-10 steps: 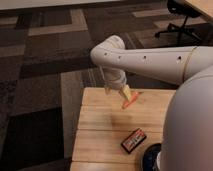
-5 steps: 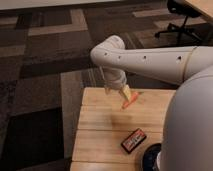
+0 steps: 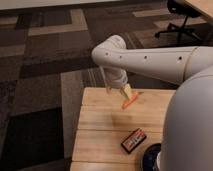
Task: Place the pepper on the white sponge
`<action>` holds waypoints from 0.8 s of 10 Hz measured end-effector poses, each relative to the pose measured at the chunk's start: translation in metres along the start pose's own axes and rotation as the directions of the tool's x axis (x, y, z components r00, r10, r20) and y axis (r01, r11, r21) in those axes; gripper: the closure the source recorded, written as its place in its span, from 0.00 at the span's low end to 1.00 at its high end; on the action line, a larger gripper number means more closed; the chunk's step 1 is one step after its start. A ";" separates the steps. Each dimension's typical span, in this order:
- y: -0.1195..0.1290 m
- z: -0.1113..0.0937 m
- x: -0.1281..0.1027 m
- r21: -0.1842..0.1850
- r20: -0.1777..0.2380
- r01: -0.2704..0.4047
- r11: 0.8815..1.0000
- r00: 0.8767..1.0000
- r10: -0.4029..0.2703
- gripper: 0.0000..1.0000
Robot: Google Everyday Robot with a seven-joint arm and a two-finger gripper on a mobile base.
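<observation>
White arm (image 3: 150, 60) reaches in from 3 o'clock over the wooden table (image 3: 100, 130). Its gripper (image 3: 121, 90) hangs at the table's 12 o'clock edge, fingers spread. Black-and-red packet (image 3: 133, 140) lies flat toward 5 o'clock. The orange pepper (image 3: 129, 101) lies flat on the table just off the fingertips at their 5 o'clock; contact unclear.

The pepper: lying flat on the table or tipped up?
Lying flat: the pepper rests on the wood, by the gripper, near the far edge of the table.
</observation>
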 end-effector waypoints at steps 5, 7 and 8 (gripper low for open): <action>0.012 0.020 -0.044 -0.055 0.036 -0.057 0.997 0.998 0.059 0.35; 0.019 0.029 -0.054 -0.091 0.027 -0.109 0.990 0.993 0.112 0.35; 0.021 0.029 -0.054 -0.092 0.027 -0.107 0.990 0.994 0.110 0.35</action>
